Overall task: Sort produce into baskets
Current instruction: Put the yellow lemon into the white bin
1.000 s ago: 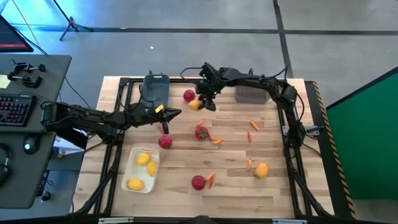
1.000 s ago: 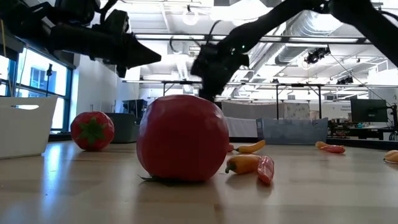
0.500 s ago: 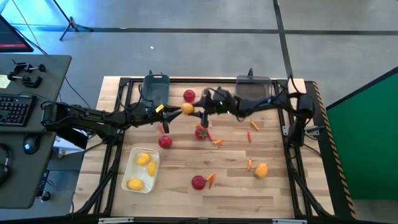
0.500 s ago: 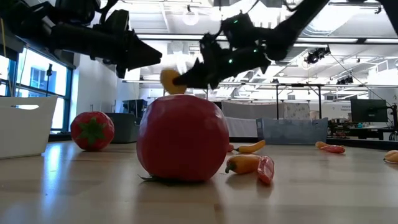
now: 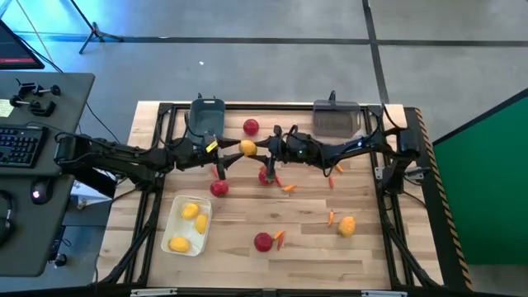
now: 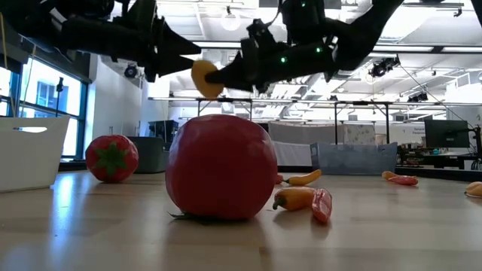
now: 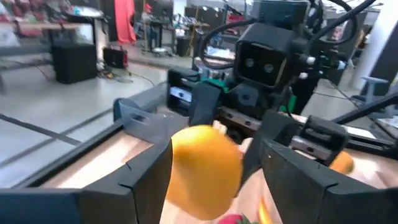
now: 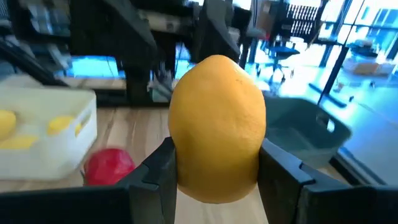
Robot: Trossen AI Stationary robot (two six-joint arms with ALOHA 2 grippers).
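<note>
Midair, smooth oval lemon (image 5: pixel 247 147) between dark right claw (image 5: pixel 257 148) fingers.

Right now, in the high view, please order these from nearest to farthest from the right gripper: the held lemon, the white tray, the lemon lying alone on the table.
From the right gripper:
1. Held lemon, between its fingers.
2. White tray, front left.
3. Lone lemon, front right; farther than the tray.

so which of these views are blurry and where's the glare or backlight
Left wrist view: the lemon up close is soft, the room behind smeared. Right wrist view: the lemon is fairly sharp, the white tray and background blurred, windows bright. Low view: both arms show as dark shapes against ceiling lights, the big tomato slightly soft. High view: even light, no glare on the table.
</note>
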